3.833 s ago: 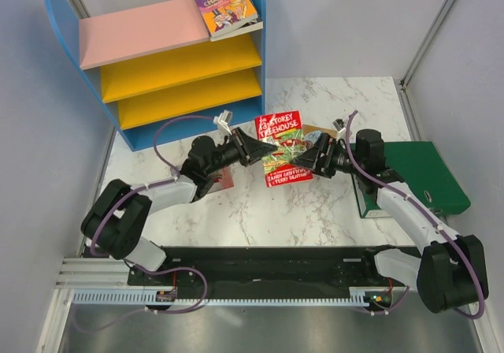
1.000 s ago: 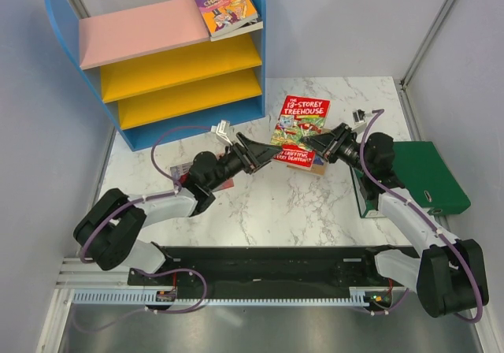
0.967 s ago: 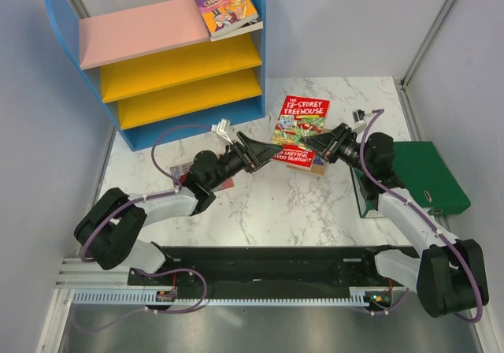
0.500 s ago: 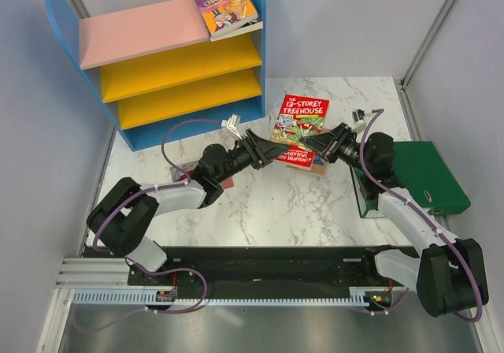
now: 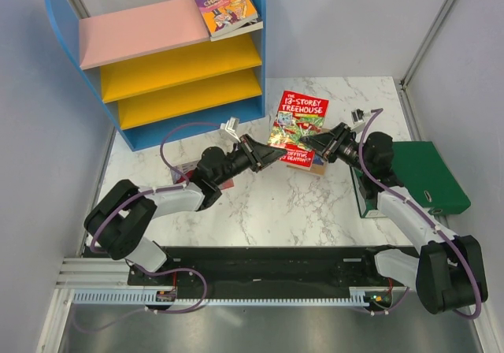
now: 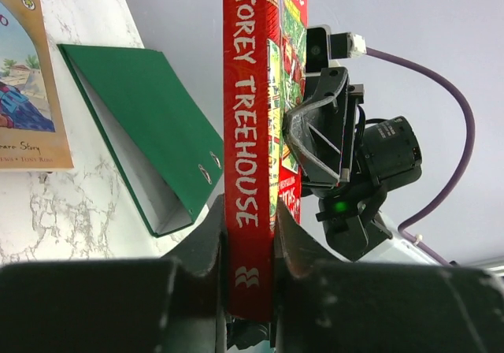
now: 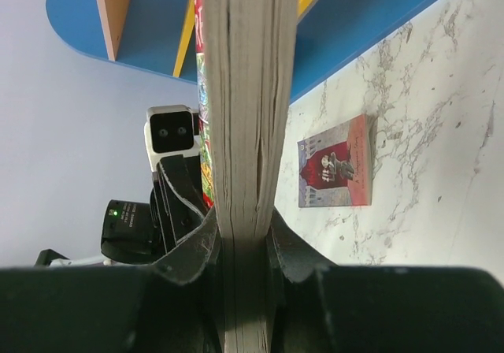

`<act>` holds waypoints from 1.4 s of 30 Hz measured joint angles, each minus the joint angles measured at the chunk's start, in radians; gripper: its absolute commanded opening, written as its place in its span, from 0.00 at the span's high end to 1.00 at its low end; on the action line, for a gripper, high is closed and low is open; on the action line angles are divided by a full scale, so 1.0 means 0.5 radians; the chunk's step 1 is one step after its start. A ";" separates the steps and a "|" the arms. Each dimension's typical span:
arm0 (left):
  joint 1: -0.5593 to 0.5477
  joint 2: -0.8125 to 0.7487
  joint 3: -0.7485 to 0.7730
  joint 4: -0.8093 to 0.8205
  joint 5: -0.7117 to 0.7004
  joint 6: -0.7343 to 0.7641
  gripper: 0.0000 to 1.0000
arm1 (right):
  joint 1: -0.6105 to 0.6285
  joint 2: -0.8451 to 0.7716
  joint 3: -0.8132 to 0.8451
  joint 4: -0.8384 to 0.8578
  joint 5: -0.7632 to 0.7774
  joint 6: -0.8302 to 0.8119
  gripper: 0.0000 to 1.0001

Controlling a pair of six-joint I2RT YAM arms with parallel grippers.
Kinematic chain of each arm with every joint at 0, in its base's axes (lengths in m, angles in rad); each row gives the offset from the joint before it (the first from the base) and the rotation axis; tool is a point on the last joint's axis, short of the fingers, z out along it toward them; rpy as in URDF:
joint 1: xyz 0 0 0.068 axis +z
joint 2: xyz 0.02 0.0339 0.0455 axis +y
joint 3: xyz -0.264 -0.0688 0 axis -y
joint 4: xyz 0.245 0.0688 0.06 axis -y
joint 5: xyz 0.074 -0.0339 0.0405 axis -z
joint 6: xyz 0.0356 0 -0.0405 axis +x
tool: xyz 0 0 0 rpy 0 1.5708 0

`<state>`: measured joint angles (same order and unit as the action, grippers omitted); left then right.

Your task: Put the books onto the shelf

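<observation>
- shelf (image 5: 134,30) at the far left of the bench (image 5: 260,211); roald dahl "charlie" book (image 5: 226,6) already lying on its pink top board.
- red "13-storey treehouse" book (image 5: 298,124): thin glossy paperback, cover up, held off the bench just right of the shelf's base.
- left fingers (image 6: 208,239) clamped on its spine; right fingers (image 7: 197,247) clamped on the page edge opposite.
- mid-handover, by the look; next likely calls for releasing the right fingers, then carrying the book left to a board.

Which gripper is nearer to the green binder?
Right. The right gripper grips the Treehouse book on the side facing the green binder; the left gripper grips its opposite side, farther away.
</observation>
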<state>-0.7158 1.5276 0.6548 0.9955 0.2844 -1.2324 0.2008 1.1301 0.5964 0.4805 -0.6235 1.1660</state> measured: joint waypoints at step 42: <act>0.578 -0.281 2.025 -2.163 -0.565 0.562 0.98 | -0.004 -0.219 -0.553 -0.355 0.386 -0.615 0.02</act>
<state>-0.4267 1.3872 1.6672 -0.0860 0.0017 -0.9516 0.1989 1.0206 0.3199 0.3031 -0.4305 0.8585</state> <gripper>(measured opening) 0.253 0.982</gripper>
